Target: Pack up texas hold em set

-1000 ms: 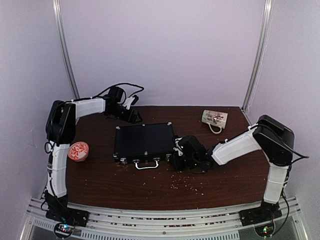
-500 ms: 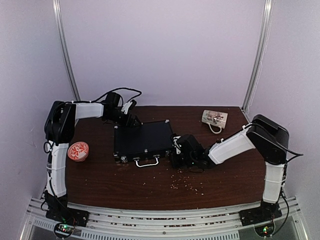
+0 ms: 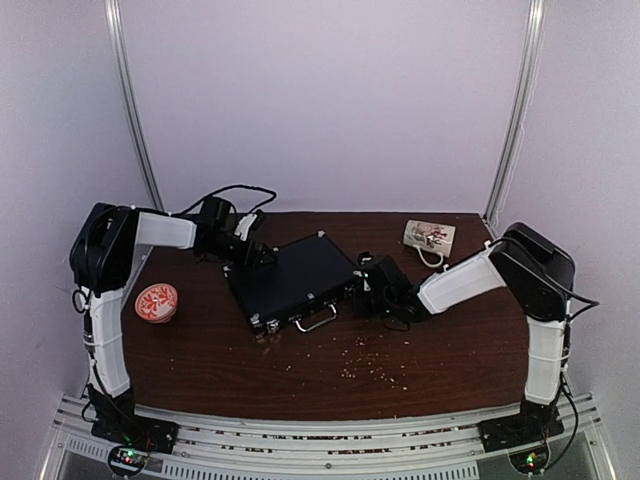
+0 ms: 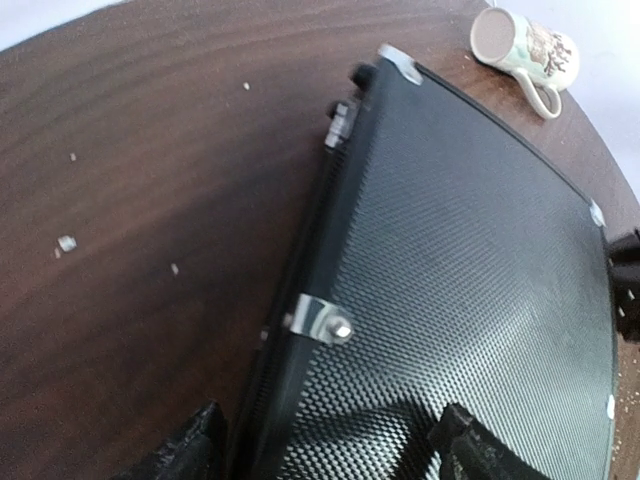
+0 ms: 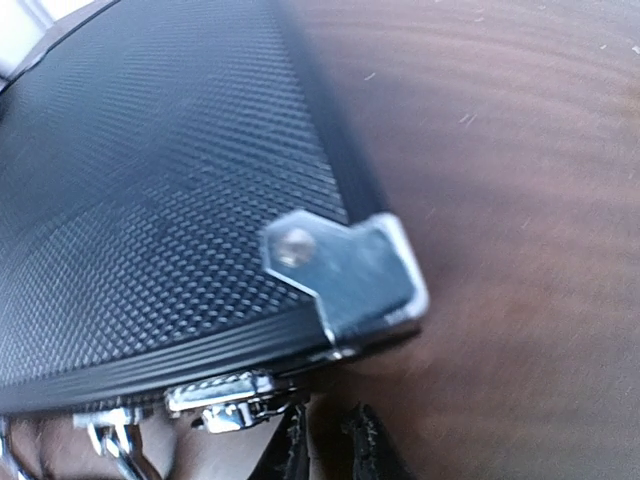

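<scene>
Briefcase [image 3: 295,275], its rear edge under the wide-open left gripper [image 4: 330,452], risked skidding if the nearly closed, empty right gripper [image 5: 328,445] jabbed its latch [image 5: 215,395] off-centre.

The briefcase [image 4: 470,250] has a black shell stamped with a fine woven, pebbly grain. It looks like matt plastic or leather-cloth with a faint sheen and is edged by a smooth ribbed black rim, while its corner plate [image 5: 345,265], latch [image 5: 215,395] and handle [image 3: 316,318] are bright silvery metal, smooth and polished. The worktop [image 4: 150,150] is dark brown wood with a streaky grain and a smooth, softly glossy finish, dotted with pale gritty crumbs [image 4: 67,243], and the mug [image 4: 525,45] looks like glazed white ceramic, glossy, with a printed picture.
</scene>
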Tool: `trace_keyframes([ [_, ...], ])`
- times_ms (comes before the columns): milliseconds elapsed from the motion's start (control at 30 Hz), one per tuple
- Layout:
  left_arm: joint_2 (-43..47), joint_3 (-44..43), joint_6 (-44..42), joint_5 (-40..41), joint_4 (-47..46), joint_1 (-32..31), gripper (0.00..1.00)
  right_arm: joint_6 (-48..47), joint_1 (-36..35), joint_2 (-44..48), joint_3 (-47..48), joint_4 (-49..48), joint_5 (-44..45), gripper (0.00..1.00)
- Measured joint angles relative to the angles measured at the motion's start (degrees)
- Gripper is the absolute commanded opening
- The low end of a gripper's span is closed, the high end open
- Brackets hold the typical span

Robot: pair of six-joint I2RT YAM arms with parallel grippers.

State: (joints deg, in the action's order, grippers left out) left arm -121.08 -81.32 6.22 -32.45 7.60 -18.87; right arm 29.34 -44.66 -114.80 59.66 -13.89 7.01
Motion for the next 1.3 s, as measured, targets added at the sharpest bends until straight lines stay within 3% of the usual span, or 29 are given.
trace_keyframes([
  [233, 7.2, 10.6, 4.2, -0.7, -3.1, -0.7, 0.74, -3.2, 4.0, -4.3, 9.6, 6.1, 0.5, 0.21],
  [367, 8.3, 11.9, 5.9, -2.2, -2.7, -1.9, 0.74, -5.0, 6.0, -4.3, 12.4, 8.5, 1.2, 0.27],
  [533, 9.0, 13.1, 6.9, -3.2, -3.3, -3.3, 0.76, -5.7, 6.9, 0.2, 10.9, 10.2, 3.0, 0.46],
  [667, 16.0, 18.4, 7.9, 1.3, -2.7, -4.8, 0.78, -4.4, 5.8, 12.3, 3.7, 11.3, 0.9, 0.60],
  [900, 29.7, 24.0, 9.0, 6.8, -2.7, -5.7, 0.80, 1.3, -1.7, 26.3, -7.8, 9.7, -5.6, 0.63],
  [1100, 28.7, 27.4, 9.4, 8.6, -2.8, -5.7, 0.80, 4.9, -8.5, 26.1, -11.4, 10.2, -8.7, 0.63],
  [1300, 26.1, 27.7, 9.1, 9.0, -2.7, -5.7, 0.79, 4.3, -9.4, 21.4, -9.8, 9.6, -10.1, 0.58],
])
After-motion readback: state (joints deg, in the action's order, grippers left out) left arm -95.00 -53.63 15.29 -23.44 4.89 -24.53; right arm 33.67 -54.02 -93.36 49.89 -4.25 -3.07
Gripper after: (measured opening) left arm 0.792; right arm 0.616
